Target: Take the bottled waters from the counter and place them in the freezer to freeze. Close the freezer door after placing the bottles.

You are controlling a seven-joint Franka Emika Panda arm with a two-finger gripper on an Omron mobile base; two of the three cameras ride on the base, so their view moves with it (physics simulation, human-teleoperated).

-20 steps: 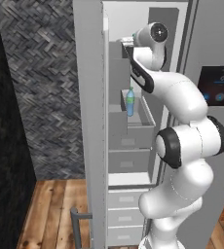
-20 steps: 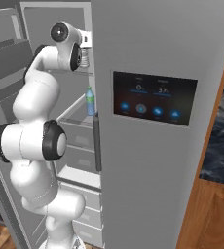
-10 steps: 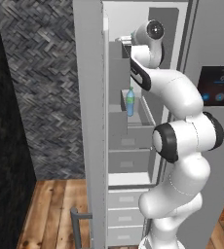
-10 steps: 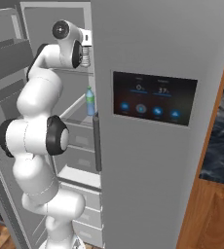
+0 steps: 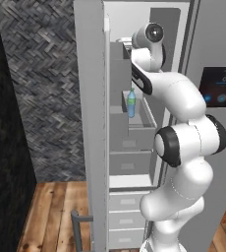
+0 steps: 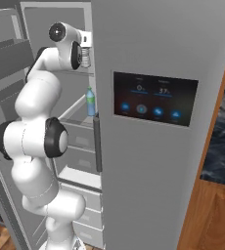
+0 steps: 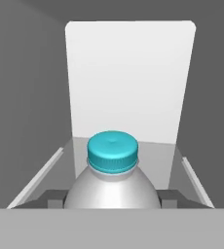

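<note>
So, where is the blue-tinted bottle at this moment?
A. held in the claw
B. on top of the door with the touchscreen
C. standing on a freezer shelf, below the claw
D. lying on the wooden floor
C: the blue-tinted bottle stands upright on a grey shelf inside the freezer, while the claw higher up grips the whitish bottle.

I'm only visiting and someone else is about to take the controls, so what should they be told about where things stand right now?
Gripper: shut on the whitish bottle, cap up, held high inside the open freezer over a shelf.
Blue bottle: already standing upright on a lower freezer shelf.
Freezer door: wide open.
Done: one bottle stored, the second carried in.
Left: set the whitish bottle down, let go, pull the arm out, close the door.
</note>
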